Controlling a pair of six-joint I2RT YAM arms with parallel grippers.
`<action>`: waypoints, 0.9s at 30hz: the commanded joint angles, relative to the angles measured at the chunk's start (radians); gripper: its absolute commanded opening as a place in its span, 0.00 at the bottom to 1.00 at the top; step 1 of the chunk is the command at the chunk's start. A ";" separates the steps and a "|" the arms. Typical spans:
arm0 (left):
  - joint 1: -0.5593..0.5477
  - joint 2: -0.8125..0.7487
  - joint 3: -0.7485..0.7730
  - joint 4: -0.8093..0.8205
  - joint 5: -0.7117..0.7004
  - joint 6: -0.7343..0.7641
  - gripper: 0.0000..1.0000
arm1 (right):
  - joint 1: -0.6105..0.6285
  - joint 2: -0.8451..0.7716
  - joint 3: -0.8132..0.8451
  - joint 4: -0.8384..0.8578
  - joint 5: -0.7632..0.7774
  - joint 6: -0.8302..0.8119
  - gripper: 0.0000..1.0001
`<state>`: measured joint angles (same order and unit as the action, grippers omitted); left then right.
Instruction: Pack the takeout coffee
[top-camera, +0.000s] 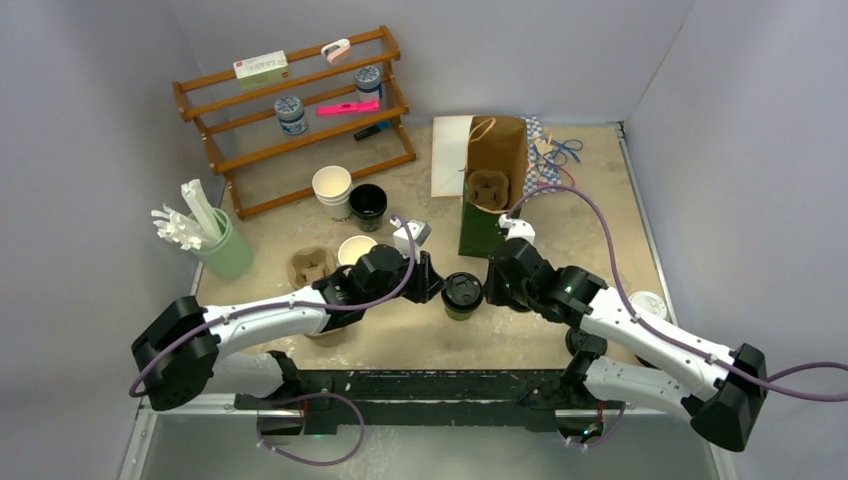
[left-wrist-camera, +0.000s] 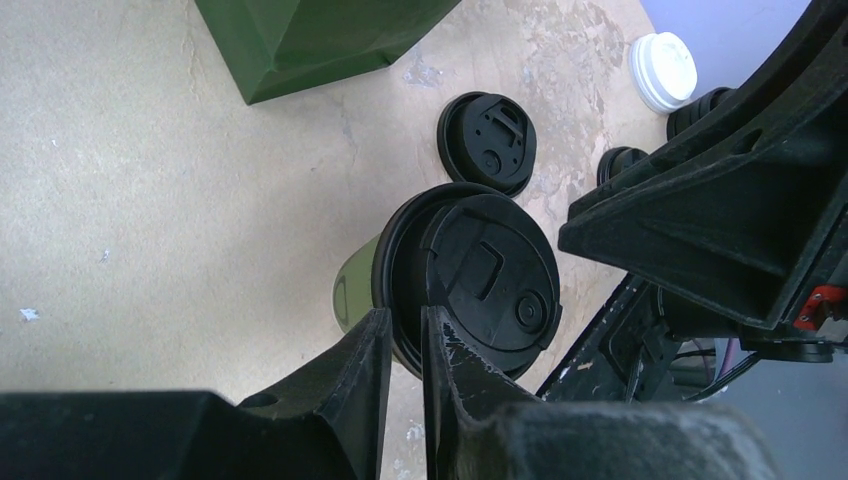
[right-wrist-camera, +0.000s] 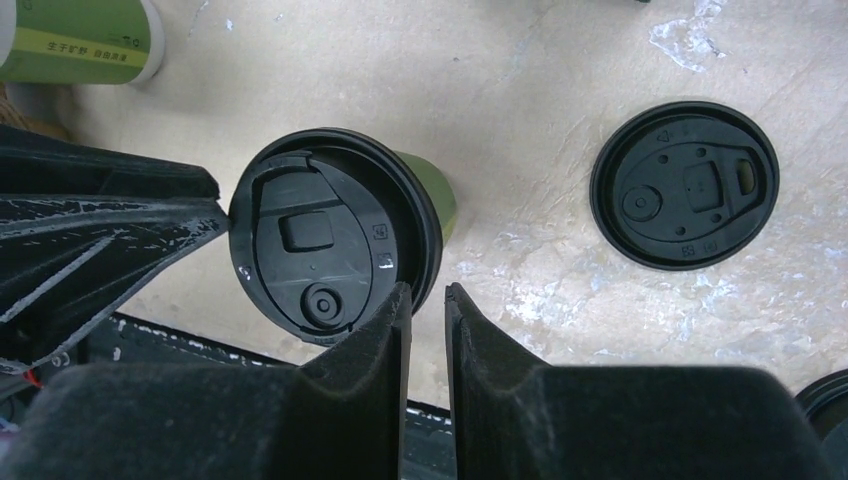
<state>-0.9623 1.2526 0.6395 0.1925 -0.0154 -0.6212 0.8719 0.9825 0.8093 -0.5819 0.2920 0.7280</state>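
The takeout coffee (top-camera: 462, 294), a small olive-green cup with a black sip lid, stands upright on the table in front of the bag. My left gripper (top-camera: 432, 283) is at its left side and my right gripper (top-camera: 497, 283) at its right. In the left wrist view the left gripper (left-wrist-camera: 405, 312) is shut to a narrow slit with its tips over the near rim of the lid (left-wrist-camera: 470, 275). In the right wrist view the right gripper (right-wrist-camera: 428, 288) is shut to a slit, one fingertip overlapping the lid (right-wrist-camera: 330, 245). Neither holds anything.
A brown and green paper bag (top-camera: 497, 150) with a cardboard carrier inside stands just behind the cup. A spare black lid (right-wrist-camera: 684, 185) and a white lid (top-camera: 648, 304) lie to the right. A lidless green cup (top-camera: 356, 250), black cup (top-camera: 367, 203), white cup (top-camera: 332, 185) and carrier (top-camera: 310, 266) stand left.
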 joint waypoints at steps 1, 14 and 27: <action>0.007 0.024 0.045 0.031 0.009 0.000 0.19 | -0.005 0.022 -0.007 0.034 -0.019 -0.015 0.20; 0.007 -0.014 0.041 0.018 -0.002 -0.010 0.17 | -0.011 0.035 -0.029 0.038 -0.017 -0.015 0.10; 0.053 -0.032 0.028 0.009 0.070 -0.013 0.18 | -0.013 0.036 -0.048 0.047 -0.040 -0.028 0.09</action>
<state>-0.9230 1.2316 0.6563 0.1925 0.0021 -0.6350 0.8627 1.0245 0.7769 -0.5179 0.2691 0.7177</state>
